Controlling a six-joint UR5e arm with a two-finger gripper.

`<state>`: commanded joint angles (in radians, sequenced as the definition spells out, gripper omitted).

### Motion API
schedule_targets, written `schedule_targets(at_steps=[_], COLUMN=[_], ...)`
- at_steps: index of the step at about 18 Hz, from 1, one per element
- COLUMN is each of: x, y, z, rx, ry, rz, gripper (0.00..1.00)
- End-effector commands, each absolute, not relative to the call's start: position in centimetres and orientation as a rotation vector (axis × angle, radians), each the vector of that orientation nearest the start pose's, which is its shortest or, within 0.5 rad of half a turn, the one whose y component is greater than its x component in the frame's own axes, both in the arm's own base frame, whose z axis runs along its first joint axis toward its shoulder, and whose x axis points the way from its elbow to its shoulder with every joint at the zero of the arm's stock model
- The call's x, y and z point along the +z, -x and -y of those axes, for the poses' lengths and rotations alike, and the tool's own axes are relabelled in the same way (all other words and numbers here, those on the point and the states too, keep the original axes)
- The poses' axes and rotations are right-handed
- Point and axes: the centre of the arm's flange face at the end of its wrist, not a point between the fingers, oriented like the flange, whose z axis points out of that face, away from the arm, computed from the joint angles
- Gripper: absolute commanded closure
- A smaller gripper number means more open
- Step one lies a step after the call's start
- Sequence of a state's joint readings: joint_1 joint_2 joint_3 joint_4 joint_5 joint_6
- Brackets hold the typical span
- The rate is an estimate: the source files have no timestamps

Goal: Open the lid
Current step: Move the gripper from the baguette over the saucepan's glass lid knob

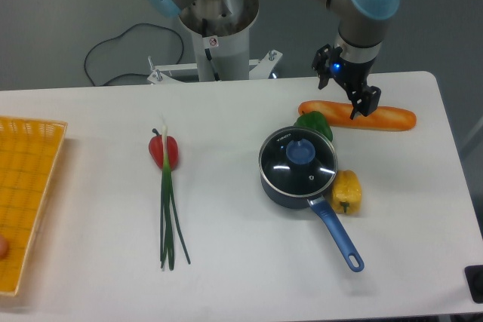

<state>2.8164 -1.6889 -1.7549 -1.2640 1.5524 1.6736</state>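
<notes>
The lid (299, 161), a round clear glass disc with a thin metal rim and a blue centre knob, sits flat on the dark blue saucepan (290, 192) right of the table's middle. The pan's long blue handle (337, 236) points toward the front right. My gripper (346, 87) hangs above and behind the pan, near the back edge of the table, well apart from the lid. Its two black fingers are spread, with nothing between them.
A long orange bread loaf (377, 116) lies just under and right of the gripper. A green pepper (316, 124) touches the pan's back side, a yellow pepper (347, 191) its right. A red pepper (164, 150) and green onion (167, 216) lie left of centre. A yellow basket (26, 186) is at far left.
</notes>
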Motion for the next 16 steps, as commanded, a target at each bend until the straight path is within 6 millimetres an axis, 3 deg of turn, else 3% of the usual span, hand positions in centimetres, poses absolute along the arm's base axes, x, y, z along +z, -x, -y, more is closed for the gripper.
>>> schedule_targets(at_steps=[7, 11, 16], x=[36.7, 36.2, 35.7], y=[45.3, 44.1, 44.0], z=[-31.3, -32.8, -32.8], rx=[0.002, 0.004, -0.008], ry=[3.049, 3.09, 3.1], rz=[-0.697, -0.789, -0.787], gripper=[0.0, 0.0, 0.0])
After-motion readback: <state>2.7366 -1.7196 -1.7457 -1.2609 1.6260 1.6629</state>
